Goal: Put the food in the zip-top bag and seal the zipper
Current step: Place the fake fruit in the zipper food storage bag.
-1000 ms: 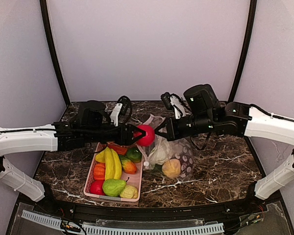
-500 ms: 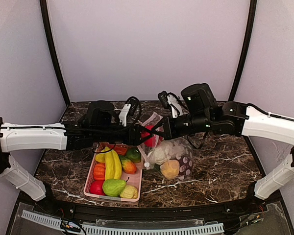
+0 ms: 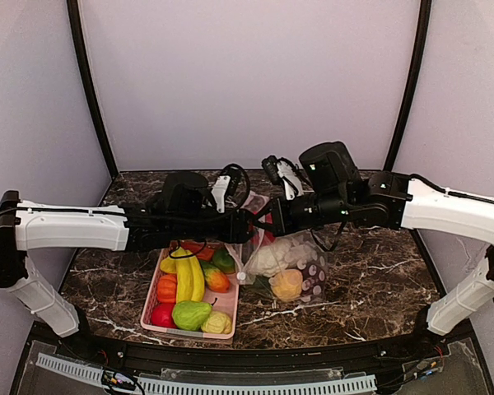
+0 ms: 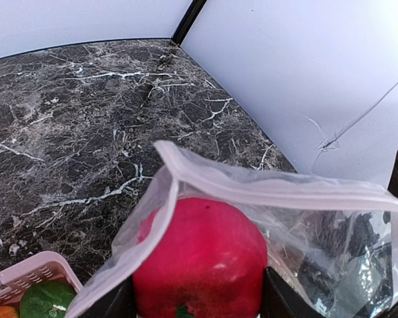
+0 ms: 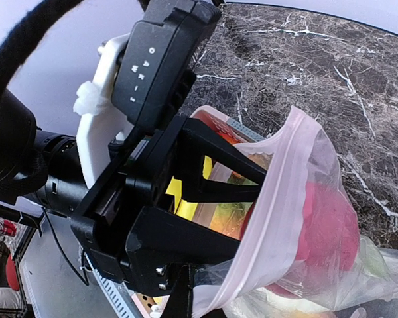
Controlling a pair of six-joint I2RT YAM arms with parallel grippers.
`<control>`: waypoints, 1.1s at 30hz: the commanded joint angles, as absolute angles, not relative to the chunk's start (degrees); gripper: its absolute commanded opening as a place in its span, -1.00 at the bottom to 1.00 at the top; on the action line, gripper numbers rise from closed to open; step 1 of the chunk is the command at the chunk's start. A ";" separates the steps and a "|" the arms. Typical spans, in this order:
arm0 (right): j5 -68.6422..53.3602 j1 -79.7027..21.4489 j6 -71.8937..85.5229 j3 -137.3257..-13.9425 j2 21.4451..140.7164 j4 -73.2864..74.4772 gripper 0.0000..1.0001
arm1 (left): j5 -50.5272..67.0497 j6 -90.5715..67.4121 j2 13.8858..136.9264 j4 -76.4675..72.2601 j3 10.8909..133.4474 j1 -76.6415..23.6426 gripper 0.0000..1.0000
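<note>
Our marble-topped booth
We see a dark, white-veined table (image 3: 370, 288) enclosed by plain pale lilac walls (image 3: 247, 82), black struts (image 3: 89, 90) rising at both back corners, evenly lit.

The top camera looks down on the zip-top bag (image 3: 311, 267) from afar; both wrist cameras face its mouth closely, from opposite sides.

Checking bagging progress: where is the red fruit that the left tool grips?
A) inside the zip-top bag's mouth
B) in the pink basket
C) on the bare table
A: the left wrist view shows the red fruit in the left tool under the open rim of the zip-top bag.
</note>
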State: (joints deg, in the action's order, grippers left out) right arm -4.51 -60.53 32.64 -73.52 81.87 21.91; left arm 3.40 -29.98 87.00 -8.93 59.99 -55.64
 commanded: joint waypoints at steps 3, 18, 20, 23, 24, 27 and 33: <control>-5.72 -61.22 32.52 -74.98 81.97 16.96 -1.00 | 1.62 -32.54 89.56 -15.74 61.01 -55.99 0.18; -0.22 -61.13 35.16 -71.49 78.56 17.22 -1.00 | 1.25 -31.34 88.27 -11.66 60.42 -56.03 0.52; -0.21 -61.17 35.39 -71.29 78.28 17.23 -1.00 | 0.93 -30.72 87.05 -10.79 60.19 -55.99 0.60; -0.18 -61.16 35.76 -71.11 78.01 17.30 -1.00 | 0.84 -30.24 85.30 -9.39 59.78 -55.99 0.66; 0.81 -61.13 35.96 -71.03 77.94 17.38 -1.00 | 0.77 -29.77 84.32 -8.48 59.66 -55.99 0.67; 1.31 -61.17 36.24 -70.68 77.77 17.57 -1.00 | 0.84 -28.51 81.89 -6.47 59.73 -56.01 0.74; 1.19 -61.16 36.69 -70.22 77.34 17.53 -1.00 | 0.84 -27.52 76.44 -0.84 59.63 -55.99 0.78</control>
